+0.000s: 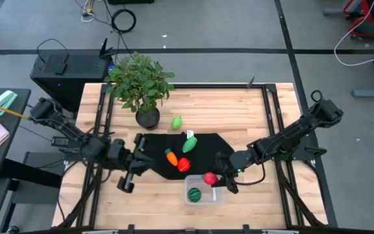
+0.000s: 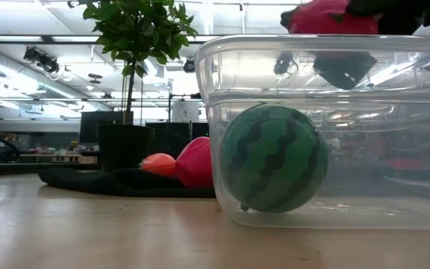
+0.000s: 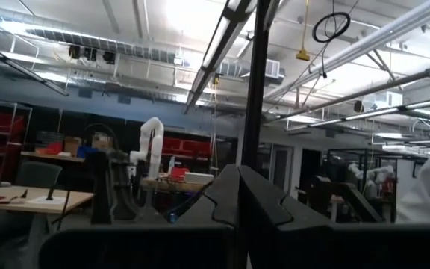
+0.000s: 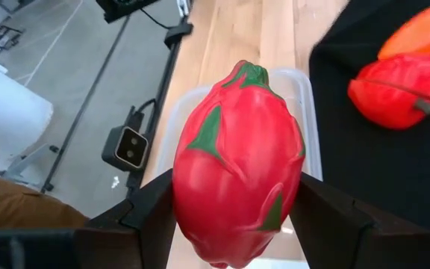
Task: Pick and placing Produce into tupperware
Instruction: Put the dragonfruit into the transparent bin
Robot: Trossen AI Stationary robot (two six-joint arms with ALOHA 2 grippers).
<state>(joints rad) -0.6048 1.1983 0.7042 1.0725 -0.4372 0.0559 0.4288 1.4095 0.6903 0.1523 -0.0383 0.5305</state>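
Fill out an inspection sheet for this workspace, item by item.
Surface: wooden table with black mat.
Job's things: clear tub holding a striped green melon; red dragon fruit held above the tub; red piece, orange piece and green piece on the mat; light green piece on bare wood.
Clutter: potted plant.
Grippers: right gripper shut on the dragon fruit; left gripper shut, empty, at the mat's edge.
Cables: coiled cable on the floor.
Surroundings: workshop with benches.
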